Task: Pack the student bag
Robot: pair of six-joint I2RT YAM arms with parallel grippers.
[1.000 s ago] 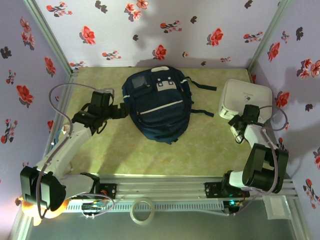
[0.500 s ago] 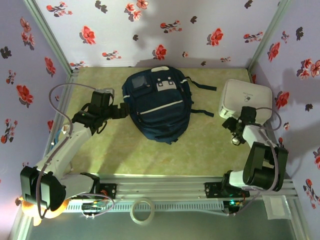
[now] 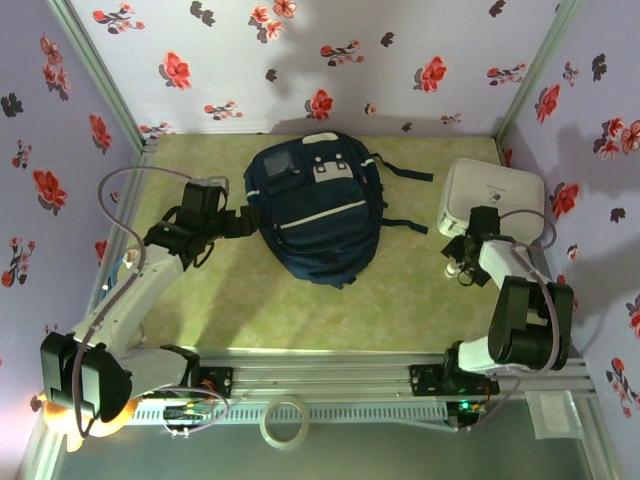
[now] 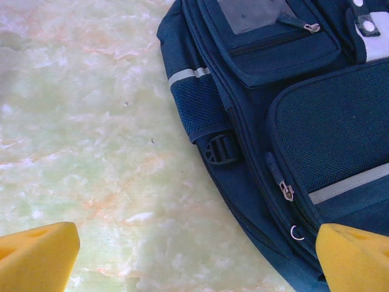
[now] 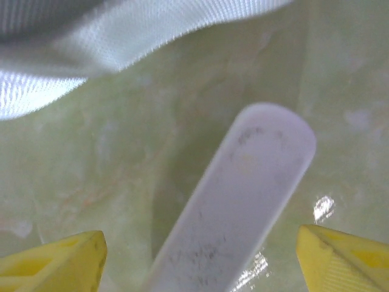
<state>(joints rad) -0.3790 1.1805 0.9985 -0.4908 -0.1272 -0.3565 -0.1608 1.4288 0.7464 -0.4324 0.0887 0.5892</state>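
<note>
As the top view has it, the bag (image 3: 318, 210) lies flat on the surface (image 3: 300, 320), centre-back, front pockets up, straps trailing to the right. Left hand (image 3: 243, 222) sits just beside the bag's left edge. Right hand (image 3: 460, 262) is low over the surface at the near-left corner of a white box (image 3: 497, 193), well apart from the bag.

Left wrist view:
- Yellow pads (image 4: 36, 255) stand at the two lower corners, wide apart; hand open, nothing gripped.
- One pad is over bare surface, the other over the bag's edge.
- Bag fills the right side: mesh side pocket, black buckle (image 4: 220, 149), zip pull (image 4: 285, 190), grey stripe (image 4: 352, 182).

Right wrist view:
- Yellow pads again at both lower corners, apart; hand open.
- Between them lies a white flat strip (image 5: 243, 201) with a rounded end, on the surface, touching neither pad. Cannot tell what it is.
- White woven material (image 5: 121, 42) crosses the top left, blurred.
</note>
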